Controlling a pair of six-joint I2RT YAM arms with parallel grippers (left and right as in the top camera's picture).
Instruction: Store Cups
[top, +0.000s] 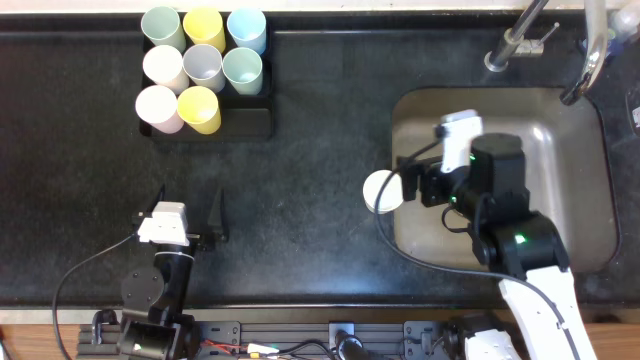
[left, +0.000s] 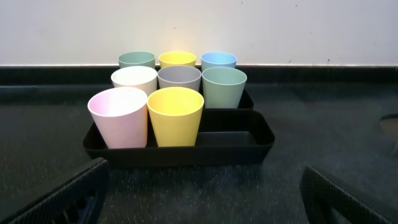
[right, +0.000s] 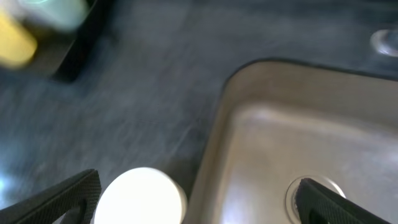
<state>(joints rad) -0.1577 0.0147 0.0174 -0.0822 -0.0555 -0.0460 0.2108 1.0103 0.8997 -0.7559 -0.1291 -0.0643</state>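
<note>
Near the back of the dark counter (top: 320, 150): black tray (top: 250, 122) with eight cups (top: 203, 65) standing upright in three rows, pink and yellow nearest the arms.

Left gripper (top: 190, 210): well above the counter, facing the tray, well apart from it, fingers spread wide around nothing.

Right gripper (right: 198, 182): at the sink's (top: 560, 130) left rim, fingers wide apart. Below them, nearer one finger, a white cup (right: 140, 196) over the counter just beside the sink. The farther finger does not touch it; cannot tell whether the nearer one does.
</note>
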